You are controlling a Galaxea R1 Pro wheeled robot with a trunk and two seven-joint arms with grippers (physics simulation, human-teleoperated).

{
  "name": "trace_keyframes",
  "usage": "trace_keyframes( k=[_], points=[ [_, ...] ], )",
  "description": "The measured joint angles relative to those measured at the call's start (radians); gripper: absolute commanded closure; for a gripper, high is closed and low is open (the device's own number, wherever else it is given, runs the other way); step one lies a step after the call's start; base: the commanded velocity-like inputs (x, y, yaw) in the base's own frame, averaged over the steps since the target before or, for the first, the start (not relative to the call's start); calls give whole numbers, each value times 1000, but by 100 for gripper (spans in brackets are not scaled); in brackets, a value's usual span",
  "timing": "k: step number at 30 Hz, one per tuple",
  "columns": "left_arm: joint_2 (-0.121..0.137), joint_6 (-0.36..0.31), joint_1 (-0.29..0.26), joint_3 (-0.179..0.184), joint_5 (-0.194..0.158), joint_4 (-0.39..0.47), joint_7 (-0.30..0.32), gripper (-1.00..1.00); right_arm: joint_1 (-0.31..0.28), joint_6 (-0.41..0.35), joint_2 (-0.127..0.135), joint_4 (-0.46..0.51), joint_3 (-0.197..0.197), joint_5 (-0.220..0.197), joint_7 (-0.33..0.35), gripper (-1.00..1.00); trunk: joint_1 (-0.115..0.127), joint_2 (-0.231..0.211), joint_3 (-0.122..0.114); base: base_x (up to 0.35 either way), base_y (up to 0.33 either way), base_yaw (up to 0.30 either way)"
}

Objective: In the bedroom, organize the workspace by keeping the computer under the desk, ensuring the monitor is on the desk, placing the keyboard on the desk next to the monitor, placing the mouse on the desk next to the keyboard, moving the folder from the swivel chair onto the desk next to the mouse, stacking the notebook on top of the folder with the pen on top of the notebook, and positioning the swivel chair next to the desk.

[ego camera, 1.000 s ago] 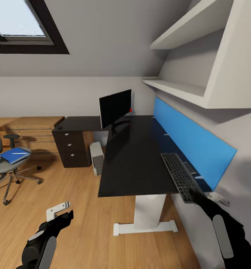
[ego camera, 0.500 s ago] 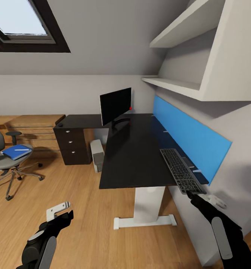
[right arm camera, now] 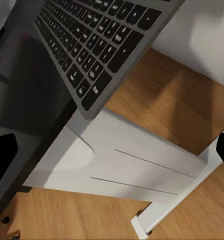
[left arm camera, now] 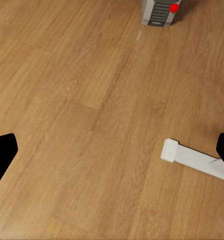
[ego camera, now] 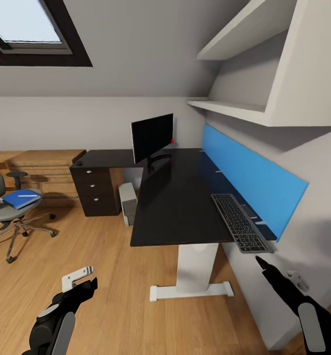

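Keyboard (ego camera: pixel 240 229) lay at the bench's (ego camera: pixel 178 207) near right corner, its end overhanging, the right end effector (ego camera: pixel 262 263) just below, apart from it. Monitor (ego camera: pixel 152 137) stood far back; computer (ego camera: pixel 128 203) underneath. Folder (ego camera: pixel 20 198) rested on the swivel chair (ego camera: pixel 8 212).

Left wrist: fingers spread wide, empty, above floor (left arm camera: pixel 92 110).

Right wrist: fingertips parted, empty, keyboard overhead.

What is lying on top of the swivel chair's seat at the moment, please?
The blue folder lies on the swivel chair, with the white pen on it. A notebook cannot be made out.
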State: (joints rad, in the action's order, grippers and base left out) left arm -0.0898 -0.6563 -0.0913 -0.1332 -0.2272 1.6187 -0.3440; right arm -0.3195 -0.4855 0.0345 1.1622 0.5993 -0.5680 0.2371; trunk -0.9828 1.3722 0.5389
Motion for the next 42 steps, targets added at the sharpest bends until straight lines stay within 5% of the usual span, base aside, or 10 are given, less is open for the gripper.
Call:
trace_keyframes(
  k=[4,19,22,28,42],
  points=[
    [0,0,0,0,0,0,0,-100,0,1,0,-33,46,-32,31,-100,-15,28,13,0,0,0],
    [0,0,0,3,0,0,-1,-100,0,1,25,-81,84,-98,36,-100,-73,133,60,0,0,0],
    [0,0,0,3,0,0,0,-100,0,1,23,-81,83,-182,37,-100,-73,133,60,0,0,0],
    [0,0,0,21,0,0,0,-100,0,1,23,-81,80,-282,37,-100,-73,133,60,0,0,0],
    [1,1,0,40,0,-2,0,-100,0,0,27,-79,77,-310,36,-100,-73,133,60,0,0,0]
  ],
)
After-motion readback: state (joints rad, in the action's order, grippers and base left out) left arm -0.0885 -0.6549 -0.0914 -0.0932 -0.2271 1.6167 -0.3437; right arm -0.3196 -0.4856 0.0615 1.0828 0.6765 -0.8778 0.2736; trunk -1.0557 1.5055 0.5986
